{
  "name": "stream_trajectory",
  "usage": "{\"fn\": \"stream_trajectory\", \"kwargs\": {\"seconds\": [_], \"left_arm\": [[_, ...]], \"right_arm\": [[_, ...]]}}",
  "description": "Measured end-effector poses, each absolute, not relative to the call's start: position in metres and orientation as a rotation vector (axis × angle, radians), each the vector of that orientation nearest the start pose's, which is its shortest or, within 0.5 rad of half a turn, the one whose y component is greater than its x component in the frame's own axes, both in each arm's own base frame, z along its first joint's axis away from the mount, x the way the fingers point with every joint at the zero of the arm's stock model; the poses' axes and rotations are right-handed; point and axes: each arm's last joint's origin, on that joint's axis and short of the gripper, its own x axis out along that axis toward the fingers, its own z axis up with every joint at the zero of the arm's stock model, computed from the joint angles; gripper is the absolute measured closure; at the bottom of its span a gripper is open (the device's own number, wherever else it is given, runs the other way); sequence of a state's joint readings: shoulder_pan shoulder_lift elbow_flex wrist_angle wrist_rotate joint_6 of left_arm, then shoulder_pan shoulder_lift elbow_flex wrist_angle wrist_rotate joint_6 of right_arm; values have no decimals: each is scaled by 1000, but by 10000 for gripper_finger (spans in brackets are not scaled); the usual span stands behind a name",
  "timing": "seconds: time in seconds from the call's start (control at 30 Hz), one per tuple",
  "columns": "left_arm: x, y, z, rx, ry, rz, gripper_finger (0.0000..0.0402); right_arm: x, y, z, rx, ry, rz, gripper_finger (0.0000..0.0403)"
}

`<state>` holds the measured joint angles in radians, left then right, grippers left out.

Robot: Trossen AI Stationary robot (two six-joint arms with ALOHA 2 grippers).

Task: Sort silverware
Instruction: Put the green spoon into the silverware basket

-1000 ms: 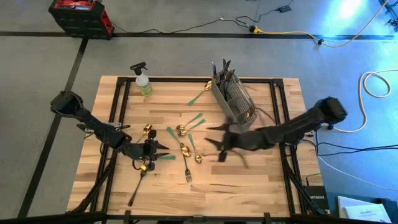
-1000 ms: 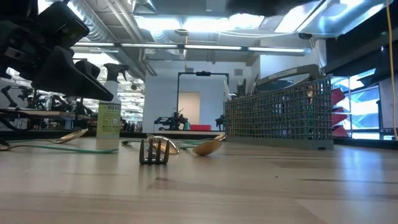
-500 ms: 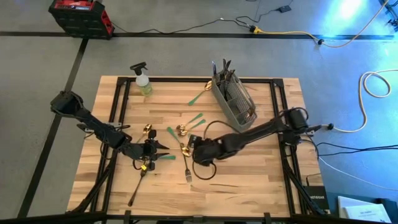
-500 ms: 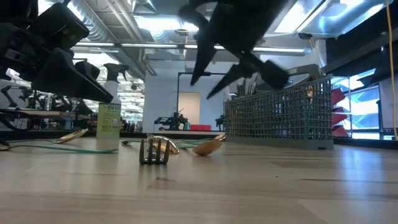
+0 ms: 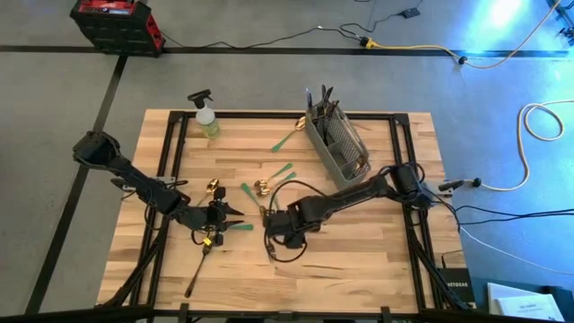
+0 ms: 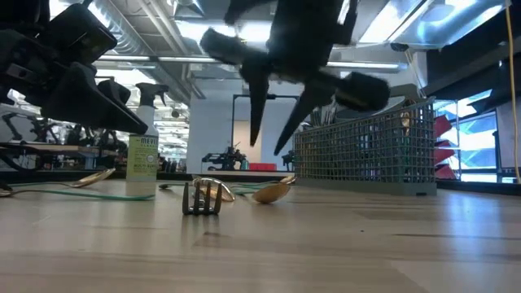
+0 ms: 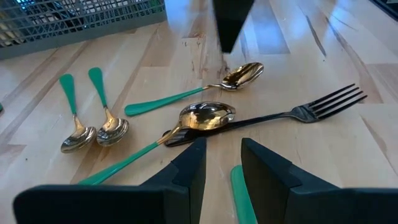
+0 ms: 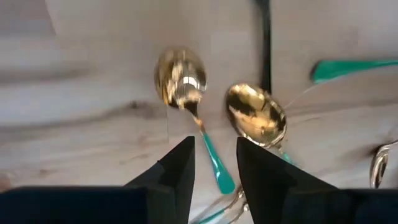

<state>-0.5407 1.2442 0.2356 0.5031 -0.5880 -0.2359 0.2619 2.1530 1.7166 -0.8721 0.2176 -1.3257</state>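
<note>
Silverware lies loose mid-table: gold spoons with green handles (image 5: 280,173), a black fork (image 5: 269,248) and a dark utensil (image 5: 192,276). My right gripper (image 5: 272,224) hangs open, pointing down, above two gold spoons (image 8: 180,78) (image 8: 255,115). Its fingers (image 6: 256,122) stand clear of the table, to either side of one spoon's green handle (image 8: 217,167). My left gripper (image 5: 231,213) waits open, low over the table left of these. A green handle (image 7: 239,193) lies on the wood below its gap, and a spoon (image 7: 205,116) and the fork (image 7: 311,109) lie just ahead.
A grey mesh caddy (image 5: 337,144) with several utensils upright in it sits at the far middle, and a spray bottle (image 5: 205,117) stands far left. Bare wood lies along the near edge and the right side. Cables run across the floor beyond the table.
My right gripper has swung from the table's right half toward the left and come down over the spoons. It has tipped from nearly level to pointing down, and it has rolled. The silverware has not moved.
</note>
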Motion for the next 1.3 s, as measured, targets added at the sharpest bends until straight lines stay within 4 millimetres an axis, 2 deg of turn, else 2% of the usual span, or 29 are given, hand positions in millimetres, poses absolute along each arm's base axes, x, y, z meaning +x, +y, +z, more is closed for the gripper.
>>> {"fn": "stream_trajectory", "kwargs": {"seconds": [0.13,0.33,0.77,1.03,1.3], "left_arm": [[177,-88,133,41,422,96,316],[176,-87,132,41,437,101,316],[176,-87,132,40,437,101,316],[176,-87,132,38,438,102,316],[176,-87,131,41,449,104,316]], "right_arm": [[429,102,170,-1536,1110,923,301],[433,102,163,-1578,1082,952,302],[437,103,159,-1564,1035,960,301],[439,103,137,-1591,1076,1000,302],[441,100,137,-1603,1077,984,304]]}}
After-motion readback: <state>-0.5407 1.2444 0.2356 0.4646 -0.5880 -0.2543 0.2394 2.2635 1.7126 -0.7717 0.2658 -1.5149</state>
